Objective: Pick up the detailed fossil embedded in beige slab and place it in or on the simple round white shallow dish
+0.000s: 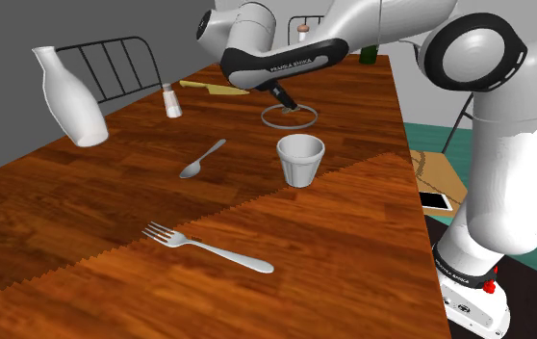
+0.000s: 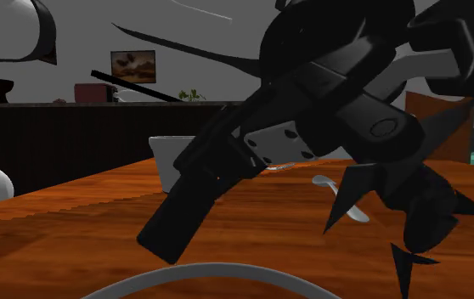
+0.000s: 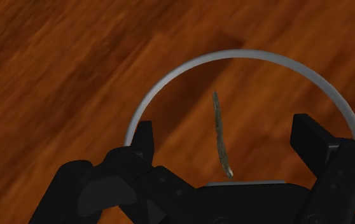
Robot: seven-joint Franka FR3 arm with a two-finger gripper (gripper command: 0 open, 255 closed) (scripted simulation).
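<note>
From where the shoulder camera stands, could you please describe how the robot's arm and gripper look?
The arm has smooth white rounded links and black ring-shaped joints. Its black last link carries white lettering, and the gripper is all black with two blocky fingers. A red button sits at the base.

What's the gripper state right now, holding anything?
Gripper: open, jaws apart, holding nothing. The thin fossil lies between them untouched, inside the ring of the dish.
</note>
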